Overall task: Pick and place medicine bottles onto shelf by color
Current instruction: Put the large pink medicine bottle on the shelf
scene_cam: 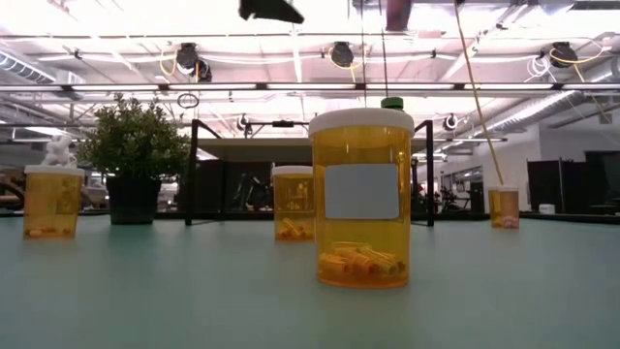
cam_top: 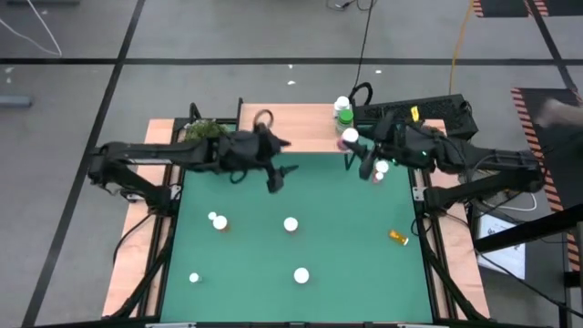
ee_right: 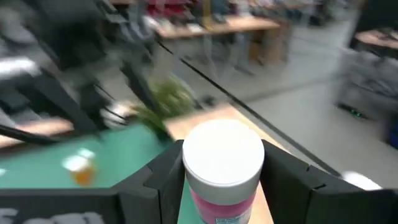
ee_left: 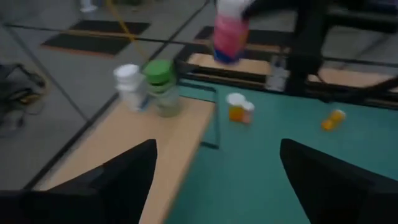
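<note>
Near the far right corner of the green desk point(cam_top: 237, 264), my right pincer point(ee_right: 222, 186) is clamped on a pink bottle point(ee_right: 222, 177); its two dark fingers point(ee_right: 158, 180) press the sides just under the white cap. From above, that bottle is over the right end of the shelf point(cam_top: 291, 128). Its label shows a blue band, but I cannot read any writing on it.

My left pincer point(cam_top: 276, 178) hangs over the far middle of the desk, just in front of the shelf, with its fingers wide apart and nothing between them. Through my left wrist view, the shelf end carries a green-capped bottle point(ee_left: 160, 87) and a white bottle point(ee_left: 130, 86) standing side by side, touching or nearly so. A small orange bottle point(ee_left: 237, 108) stands on the mat just beside the shelf's black leg, and another orange bottle point(ee_left: 334, 118) lies on its side farther off.

On the open mat stand several white-capped bottles, two of them close together at the left. At desk height, the nearest orange bottle point(scene_cam: 360, 199) is upright with a blank white label and orange capsules at its bottom. Three more orange bottles stand behind it. A bushy plant point(scene_cam: 134, 155) in a dark pot stands at the left end of the shelf.
</note>
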